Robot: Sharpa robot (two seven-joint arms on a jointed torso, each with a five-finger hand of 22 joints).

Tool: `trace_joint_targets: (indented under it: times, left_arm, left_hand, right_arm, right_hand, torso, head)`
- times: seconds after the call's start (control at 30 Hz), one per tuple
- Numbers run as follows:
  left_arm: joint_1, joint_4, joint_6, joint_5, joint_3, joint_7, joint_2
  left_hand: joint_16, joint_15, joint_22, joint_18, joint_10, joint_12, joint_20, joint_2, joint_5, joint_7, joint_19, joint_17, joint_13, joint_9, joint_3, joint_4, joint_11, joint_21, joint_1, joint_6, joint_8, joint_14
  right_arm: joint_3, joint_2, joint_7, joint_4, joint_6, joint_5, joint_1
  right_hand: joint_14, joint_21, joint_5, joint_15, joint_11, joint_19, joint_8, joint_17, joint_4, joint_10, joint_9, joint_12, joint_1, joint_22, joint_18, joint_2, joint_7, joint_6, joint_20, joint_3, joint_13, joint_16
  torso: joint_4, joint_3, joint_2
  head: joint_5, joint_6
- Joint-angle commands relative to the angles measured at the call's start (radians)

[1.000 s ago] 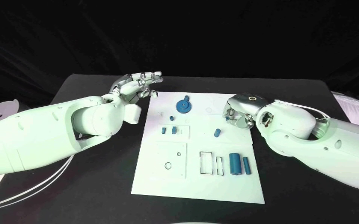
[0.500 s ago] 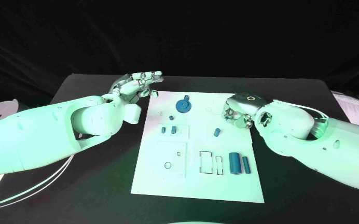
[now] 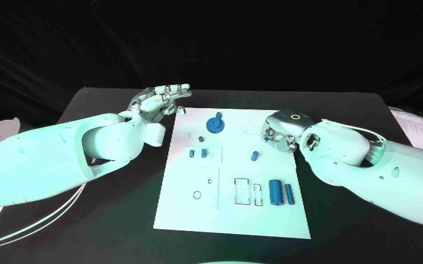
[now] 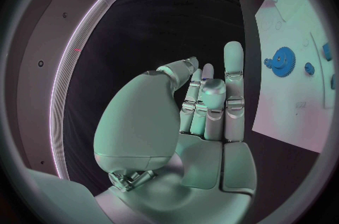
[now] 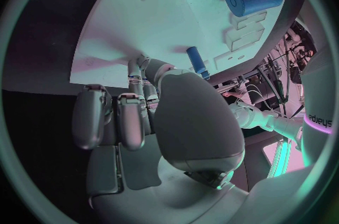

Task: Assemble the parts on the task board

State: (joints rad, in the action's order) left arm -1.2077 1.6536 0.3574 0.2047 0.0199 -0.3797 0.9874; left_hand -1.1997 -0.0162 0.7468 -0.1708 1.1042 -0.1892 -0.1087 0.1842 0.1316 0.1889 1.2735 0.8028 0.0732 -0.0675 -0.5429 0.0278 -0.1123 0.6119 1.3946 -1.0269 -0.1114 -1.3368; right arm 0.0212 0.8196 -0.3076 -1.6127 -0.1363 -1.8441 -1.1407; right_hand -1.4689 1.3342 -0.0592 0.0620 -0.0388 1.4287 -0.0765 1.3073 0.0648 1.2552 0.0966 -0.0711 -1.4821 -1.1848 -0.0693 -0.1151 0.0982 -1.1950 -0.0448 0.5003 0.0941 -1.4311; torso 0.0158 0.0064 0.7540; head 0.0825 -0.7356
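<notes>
The left robot hand (image 3: 165, 99) floats with loose fingers holding nothing, just off the task board (image 3: 233, 215) on the worktop (image 3: 115, 215), and the right wrist view shows the right robot hand's (image 3: 280, 132) fingers curled empty near a small blue peg (image 5: 197, 61).

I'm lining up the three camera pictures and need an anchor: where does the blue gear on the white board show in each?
Head view: blue gear at the far middle of the task board.
Left wrist view: gear beyond the left hand.
Right wrist view: I can't make it out.
Shared landmark: the white board.
</notes>
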Motion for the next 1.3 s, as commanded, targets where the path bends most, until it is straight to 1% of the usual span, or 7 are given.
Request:
trace_joint_targets:
  times: [0.03,0.3,0.43,0.53,0.93,1.17,1.3]
  left_arm:
    - [-0.001,0.003,-0.004,0.001,-0.001,-0.011,0.000]
    - [-0.001,0.003,-0.005,0.001,-0.001,-0.010,-0.001]
    - [0.000,0.005,-0.007,0.000,-0.001,-0.012,-0.001]
    - [0.000,0.003,-0.007,0.000,-0.001,-0.012,0.000]
    - [0.000,0.000,-0.010,0.000,-0.001,-0.010,0.001]
    - [0.000,-0.001,-0.011,0.000,-0.001,-0.009,0.002]
    - [0.000,-0.002,-0.013,-0.001,-0.001,-0.008,0.001]
  left_hand:
    - [0.003,0.000,-0.001,-0.010,-0.007,-0.005,0.000,-0.005,0.005,-0.001,-0.006,-0.002,-0.001,0.001,0.000,-0.006,0.001,-0.004,-0.005,0.006,0.005,0.010]
    - [0.002,-0.001,-0.001,-0.010,-0.009,-0.005,0.000,-0.005,0.005,0.000,-0.006,-0.002,-0.001,0.001,0.001,-0.006,0.000,-0.004,-0.005,0.008,0.005,0.010]
    - [0.002,-0.001,-0.001,-0.010,-0.011,-0.006,-0.001,-0.006,0.005,0.000,-0.006,-0.003,-0.001,0.001,0.001,-0.006,0.000,-0.004,-0.006,0.009,0.005,0.010]
    - [0.002,-0.001,-0.001,-0.010,-0.012,-0.006,-0.001,-0.006,0.005,0.001,-0.006,-0.003,-0.002,0.001,0.001,-0.007,-0.001,-0.005,-0.006,0.010,0.005,0.011]
    - [0.001,-0.002,-0.001,-0.010,-0.014,-0.007,-0.001,-0.006,0.005,0.001,-0.006,-0.003,-0.002,0.001,0.002,-0.007,-0.001,-0.005,-0.006,0.011,0.005,0.011]
    - [0.001,-0.003,-0.001,-0.010,-0.018,-0.008,-0.002,-0.006,0.005,0.002,-0.006,-0.004,-0.002,0.001,0.003,-0.009,-0.002,-0.005,-0.006,0.014,0.005,0.012]
    - [0.001,-0.003,-0.001,-0.010,-0.018,-0.008,-0.002,-0.006,0.005,0.002,-0.006,-0.004,-0.002,0.001,0.003,-0.009,-0.002,-0.005,-0.006,0.014,0.005,0.012]
  right_arm:
    - [-0.006,-0.001,0.004,-0.003,-0.001,0.004,0.008]
    - [-0.002,0.013,0.012,-0.019,-0.034,0.013,0.004]
    - [0.000,0.020,0.013,-0.024,-0.034,0.018,0.003]
    - [0.000,0.026,0.012,-0.029,-0.034,0.020,0.003]
    - [0.003,0.041,0.011,-0.057,-0.054,0.022,0.003]
    - [0.009,0.057,0.008,-0.098,-0.079,0.012,0.002]
    - [0.013,0.062,-0.004,-0.124,-0.082,-0.008,0.000]
  right_hand:
    - [-0.070,0.000,0.005,0.004,0.002,0.005,-0.001,0.097,0.000,0.010,0.001,0.003,0.002,0.000,-0.009,0.008,0.002,-0.001,0.005,0.005,0.000,0.002]
    - [-0.070,0.000,0.005,0.003,0.002,0.005,0.001,0.096,-0.004,0.008,0.001,0.005,0.004,-0.001,-0.009,0.006,0.002,0.001,0.004,0.008,-0.002,0.003]
    - [-0.070,0.000,0.005,0.003,0.002,0.005,0.001,0.097,-0.004,0.008,0.001,0.005,0.004,-0.002,-0.009,0.006,0.002,0.001,0.004,0.008,-0.002,0.002]
    - [-0.070,0.000,0.005,0.003,0.001,0.005,0.001,0.097,-0.005,0.009,0.002,0.005,0.005,-0.002,-0.009,0.006,0.003,0.000,0.004,0.009,-0.002,0.002]
    - [-0.070,0.000,0.005,0.002,0.000,0.005,0.001,0.096,-0.007,0.011,0.002,0.004,0.009,-0.001,-0.009,0.005,0.004,-0.002,0.003,0.012,-0.003,0.003]
    - [-0.070,0.000,0.005,0.002,0.000,0.005,0.001,0.096,-0.008,0.013,0.003,0.004,0.011,-0.002,-0.009,0.004,0.005,-0.003,0.003,0.013,-0.003,0.002]
    - [-0.070,0.001,0.006,0.001,-0.001,0.006,0.000,0.097,-0.009,0.016,0.005,0.004,0.019,-0.004,-0.009,0.000,0.006,-0.006,0.002,0.014,-0.004,0.001]
  torso:
    - [0.0003,0.0003,0.000]
    - [-0.0002,-0.0003,0.000]
    - [0.0021,-0.0012,0.001]
    - [0.0014,0.0007,0.000]
    - [0.0011,0.0000,0.001]
    - [0.0008,0.0002,0.001]
    - [0.0001,0.0006,0.000]
  head:
    - [0.000,0.001]
    - [-0.007,0.001]
    - [-0.005,0.003]
    - [-0.007,0.004]
    - [-0.008,0.004]
    - [-0.008,0.003]
    - [-0.015,0.006]
